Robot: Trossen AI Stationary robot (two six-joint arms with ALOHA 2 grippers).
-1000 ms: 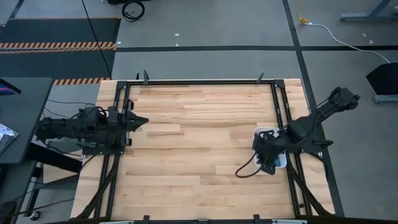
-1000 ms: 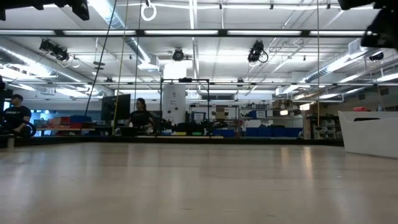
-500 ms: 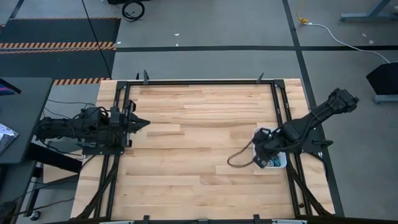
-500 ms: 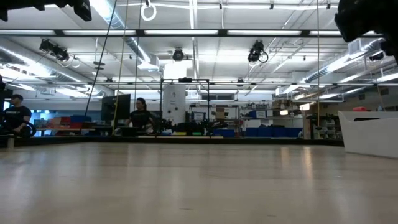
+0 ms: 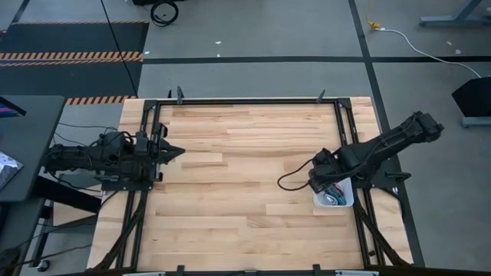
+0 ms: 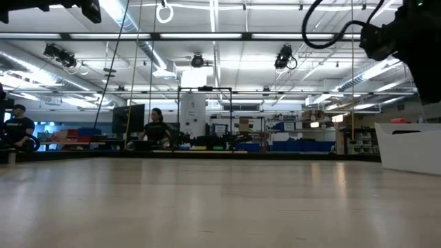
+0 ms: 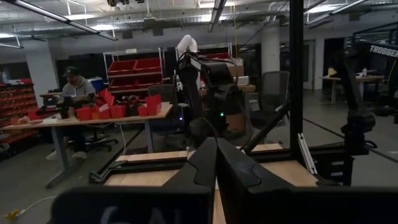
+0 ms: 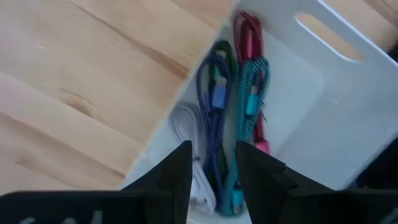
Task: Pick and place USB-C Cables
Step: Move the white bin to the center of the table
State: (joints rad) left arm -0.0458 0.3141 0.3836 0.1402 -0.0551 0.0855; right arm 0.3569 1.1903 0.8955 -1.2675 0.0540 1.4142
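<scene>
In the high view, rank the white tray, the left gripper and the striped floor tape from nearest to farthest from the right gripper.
From the right gripper, at the table's right side:
1. White tray, right beside it at the right edge.
2. Left gripper, across the table at the left edge.
3. Striped floor tape, off the table, beyond its far left corner.

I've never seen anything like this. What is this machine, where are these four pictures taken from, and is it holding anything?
It is two robot arms at a wooden table. One camera looks down from above, one sits level with the tabletop, and one rides on each wrist. The left gripper waits shut at the table's left edge. The right gripper hovers open and empty over a white tray on the right side, where five coloured USB-C cables lie bundled.
</scene>
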